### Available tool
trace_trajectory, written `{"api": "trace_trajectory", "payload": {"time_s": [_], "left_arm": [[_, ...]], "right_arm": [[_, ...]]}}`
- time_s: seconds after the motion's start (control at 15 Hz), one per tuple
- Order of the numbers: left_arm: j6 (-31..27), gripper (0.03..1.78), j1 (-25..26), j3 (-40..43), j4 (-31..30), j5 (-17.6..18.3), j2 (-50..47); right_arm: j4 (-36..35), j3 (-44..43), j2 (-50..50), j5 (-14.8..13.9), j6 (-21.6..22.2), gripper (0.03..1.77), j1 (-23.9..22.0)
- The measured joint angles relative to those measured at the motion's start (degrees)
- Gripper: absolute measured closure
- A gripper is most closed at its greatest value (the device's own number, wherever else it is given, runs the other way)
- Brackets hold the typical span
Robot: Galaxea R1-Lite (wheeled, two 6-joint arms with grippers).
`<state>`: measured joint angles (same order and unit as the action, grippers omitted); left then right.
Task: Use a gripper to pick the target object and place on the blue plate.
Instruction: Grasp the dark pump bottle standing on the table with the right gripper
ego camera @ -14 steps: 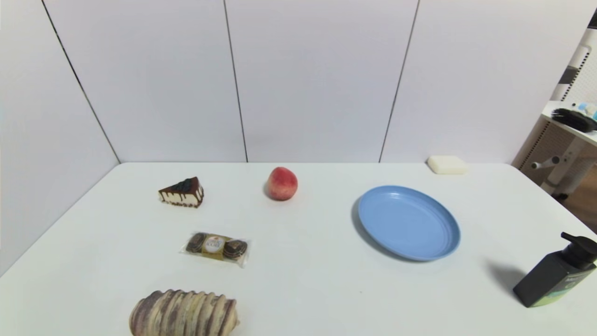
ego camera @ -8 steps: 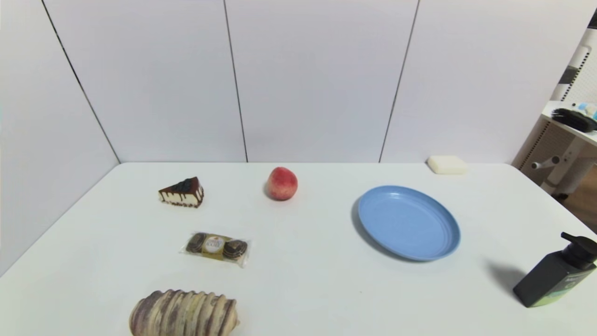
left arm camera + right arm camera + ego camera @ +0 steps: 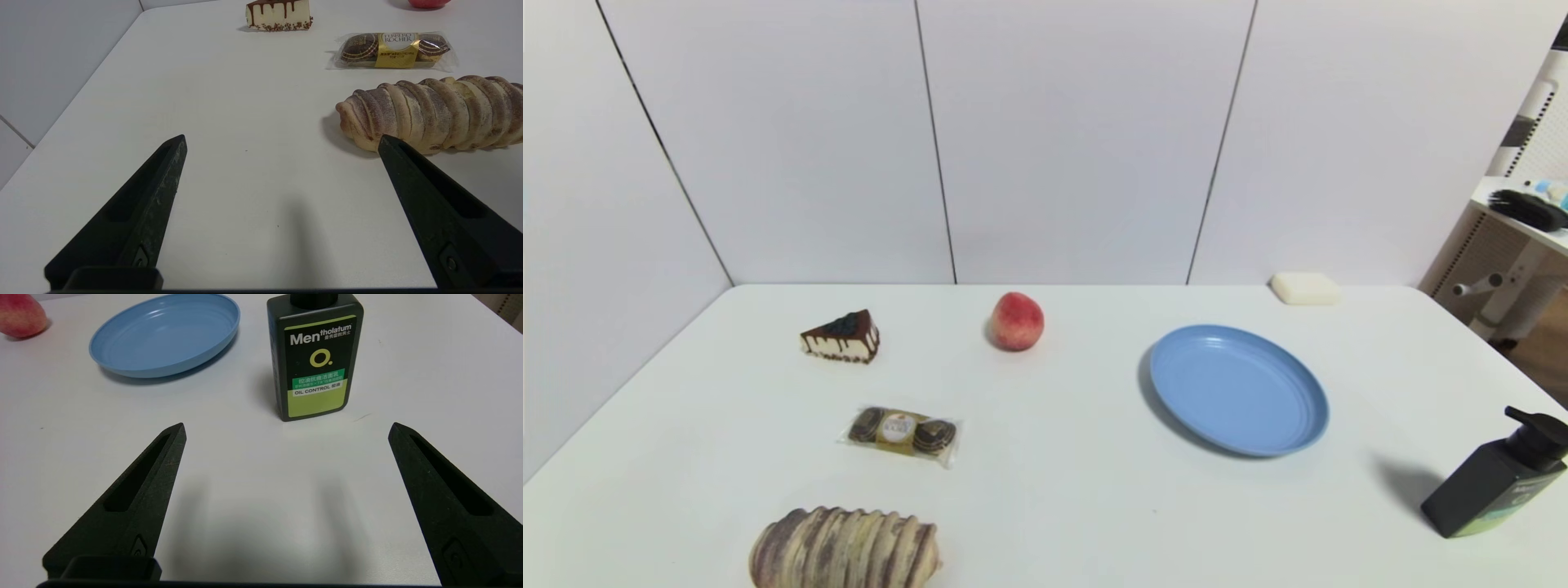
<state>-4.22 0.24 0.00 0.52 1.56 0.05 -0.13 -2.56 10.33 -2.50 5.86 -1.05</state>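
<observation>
The target object, a black pump bottle with a green-and-white label, stands upright near the table's right front edge. The light-blue plate lies empty to its left and farther back. My right gripper hovers low over bare table just short of the bottle, open wide with nothing between its fingers. My left gripper is open over bare table at the front left, beside the bread. Neither arm shows in the head view.
A striped bread loaf, a chocolate pack, a cake slice and a red peach lie on the left and middle. A cream block sits at the back right.
</observation>
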Motion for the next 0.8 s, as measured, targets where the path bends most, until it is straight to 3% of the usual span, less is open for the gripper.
{"api": "trace_trajectory", "payload": {"time_s": [0.53,0.8], "left_arm": [[0.0,0.12,0.0,0.0,0.0,0.0,0.0],[0.0,0.12,0.0,0.0,0.0,0.0,0.0]], "right_arm": [[1.0,-8.5,14.5,0.6,-0.5,0.09,-6.6],[1.1,-8.2,18.1,0.7,-2.1,0.09,-8.3]]}}
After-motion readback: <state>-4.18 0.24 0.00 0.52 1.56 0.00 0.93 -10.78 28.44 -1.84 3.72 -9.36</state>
